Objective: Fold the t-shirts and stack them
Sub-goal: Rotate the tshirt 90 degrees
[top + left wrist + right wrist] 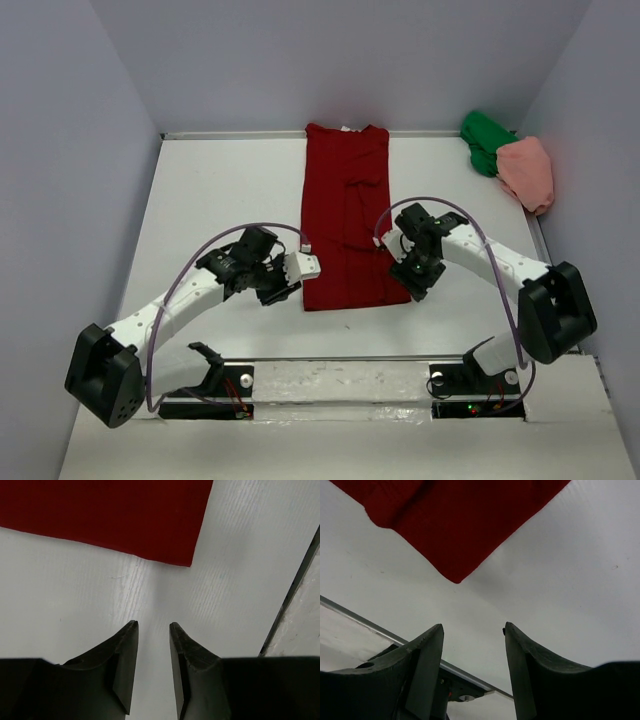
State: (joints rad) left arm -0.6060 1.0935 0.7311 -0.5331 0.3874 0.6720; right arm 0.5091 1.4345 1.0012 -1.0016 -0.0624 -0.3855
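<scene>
The dark red t-shirt (345, 215) lies flat on the white table (220, 190) as a long narrow strip, collar at the far edge. My left gripper (283, 292) stands open just left of its near left corner (187, 562), with only bare table between the fingers (125, 650). At the near right corner (455, 577) my right gripper (418, 288) is open and holds nothing either. In their own views the left gripper (152, 625) and right gripper (472, 626) hover just off the cloth. A green t-shirt (485, 140) and a salmon pink one (528, 172) lie bunched at the back right.
The table's near edge rail (330, 358) runs close behind both grippers and shows in the left wrist view (295, 590) and the right wrist view (350, 612). Grey walls enclose the table on the left, back and right.
</scene>
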